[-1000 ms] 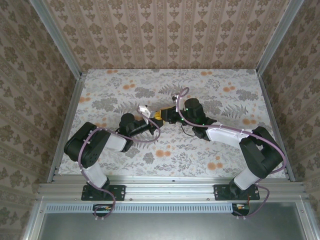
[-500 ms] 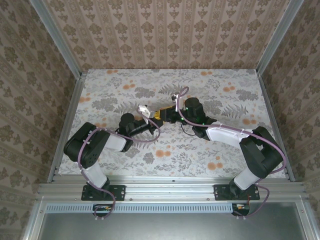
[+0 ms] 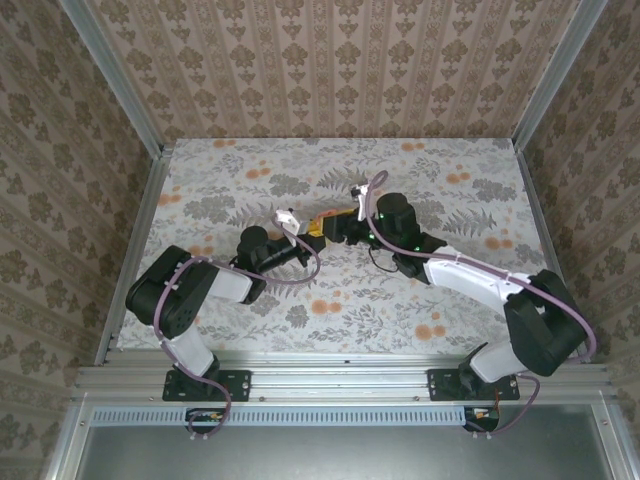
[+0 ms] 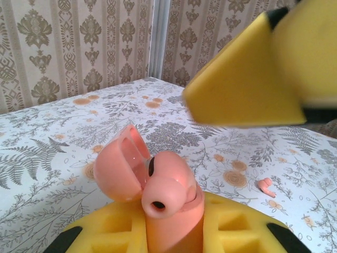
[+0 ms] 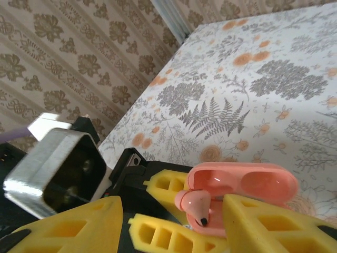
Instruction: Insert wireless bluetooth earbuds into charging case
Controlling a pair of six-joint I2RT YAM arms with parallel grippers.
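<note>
My left gripper (image 4: pixel 171 234) is shut on the coral-pink charging case (image 4: pixel 174 224), gripping the body between yellow foam pads. The lid (image 4: pixel 117 168) stands open to the left. One pink earbud (image 4: pixel 167 188) sits in the case's mouth, tip up, stem down inside. In the right wrist view the case (image 5: pixel 258 184) and that earbud (image 5: pixel 199 203) lie between the spread yellow fingers of my right gripper (image 5: pixel 171 208), which is open and touches neither. From above, both grippers (image 3: pixel 305 242) (image 3: pixel 340 228) meet mid-table. A second pink earbud (image 4: pixel 266 186) lies loose on the table.
The floral tablecloth (image 3: pixel 420 300) covers the table, with patterned walls (image 3: pixel 330 70) close on three sides and metal rails (image 3: pixel 135 260) along the edges. The left wrist camera housing (image 5: pixel 55 168) sits close to my right gripper's left finger.
My right gripper has opened, leaving the earbud sitting in the case, and its arm has shifted to the right. The left arm holds still.
</note>
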